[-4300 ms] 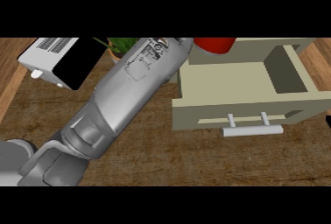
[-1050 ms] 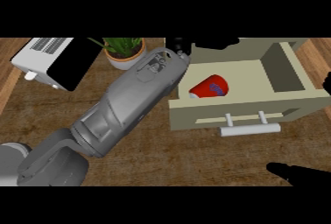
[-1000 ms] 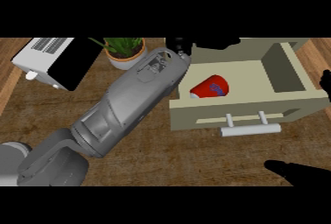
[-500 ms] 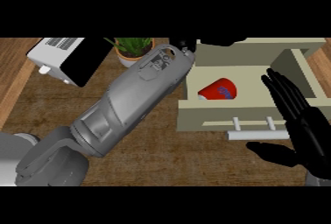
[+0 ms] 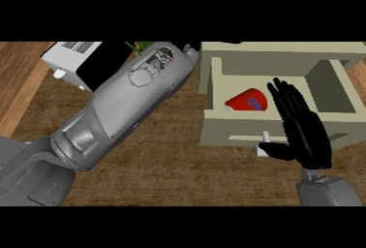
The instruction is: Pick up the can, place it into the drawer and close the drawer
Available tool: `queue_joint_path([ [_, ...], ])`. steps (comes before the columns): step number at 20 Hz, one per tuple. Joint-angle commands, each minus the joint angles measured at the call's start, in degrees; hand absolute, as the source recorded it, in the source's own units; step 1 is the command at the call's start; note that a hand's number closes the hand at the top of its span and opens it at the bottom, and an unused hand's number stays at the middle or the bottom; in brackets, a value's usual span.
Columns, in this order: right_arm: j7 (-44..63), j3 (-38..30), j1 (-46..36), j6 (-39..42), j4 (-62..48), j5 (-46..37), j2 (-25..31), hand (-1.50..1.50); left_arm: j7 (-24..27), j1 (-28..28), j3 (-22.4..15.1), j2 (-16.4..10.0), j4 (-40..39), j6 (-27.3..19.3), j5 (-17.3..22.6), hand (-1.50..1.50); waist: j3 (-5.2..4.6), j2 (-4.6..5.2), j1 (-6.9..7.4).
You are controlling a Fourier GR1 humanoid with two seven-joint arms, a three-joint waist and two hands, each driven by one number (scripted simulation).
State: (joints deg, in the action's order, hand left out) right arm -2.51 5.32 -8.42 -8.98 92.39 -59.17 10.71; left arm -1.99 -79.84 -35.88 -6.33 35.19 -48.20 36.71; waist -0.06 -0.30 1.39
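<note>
The red can (image 5: 245, 102) lies inside the open beige drawer (image 5: 214, 82), near its front wall. My right hand (image 5: 304, 131) is open, with straight fingers pointing up across the drawer's front panel and into the opening, just right of the can. Its thumb lies by the white handle (image 5: 264, 144), most of which the hand hides. My left forearm (image 5: 121, 111) runs from the lower left up to the drawer's left wall. The left hand itself is past the top of the view.
A white appliance with a black face (image 5: 75, 63) stands at the upper left, and a green plant leaf (image 5: 133, 46) shows beside it. The counter's lighter wooden edge (image 5: 14, 92) runs down the left side.
My right hand has risen from the lower right and now lies over the drawer's front and handle. The can stays in the drawer. The left hand has gone out of view at the top.
</note>
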Motion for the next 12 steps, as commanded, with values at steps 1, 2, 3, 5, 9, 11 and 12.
queue_joint_path([
  [1,0.5,0.0,-2.9,-3.8,-7.2,-2.3,-2.7,-1.5,-5.3,2.6,-0.7,-6.2,7.3,0.7,-1.6,-1.5,0.07,-0.19,0.62],
  [2,-2.2,-2.0,-4.0,-6.5,-12.0,-1.8,-1.8,-1.5,-4.6,4.8,-1.3,-4.6,9.5,-1.1,-2.3,-1.5,0.09,-0.07,0.72],
  [3,-2.2,-1.6,-4.7,-6.8,-12.8,-2.5,-2.1,-1.5,-7.1,1.0,-0.5,-6.5,6.8,-0.3,-3.0,-1.5,0.11,0.12,-0.04],
  [5,-2.6,-4.4,-8.1,-7.9,-17.4,-1.9,-1.3,-1.5,-4.6,7.8,-0.8,-7.1,11.6,0.0,-2.9,-1.5,0.09,0.16,0.78],
  [9,-3.8,-5.4,-12.6,-10.4,-25.6,-3.8,-1.2,-1.5,-8.9,5.8,-0.7,-11.0,13.8,1.4,-3.7,-1.5,0.13,0.29,1.14],
  [11,-4.2,-5.2,-12.7,-14.3,-29.4,-6.3,-1.9,-1.5,-10.1,6.4,-0.4,-12.5,15.6,2.2,-3.5,-1.5,0.14,0.38,1.44],
  [12,-3.0,-6.6,-16.2,-14.6,-31.4,-6.5,-2.0,-1.5,-8.8,9.6,-0.7,-12.7,17.9,1.7,-3.6,-1.5,0.12,0.4,2.4],
])
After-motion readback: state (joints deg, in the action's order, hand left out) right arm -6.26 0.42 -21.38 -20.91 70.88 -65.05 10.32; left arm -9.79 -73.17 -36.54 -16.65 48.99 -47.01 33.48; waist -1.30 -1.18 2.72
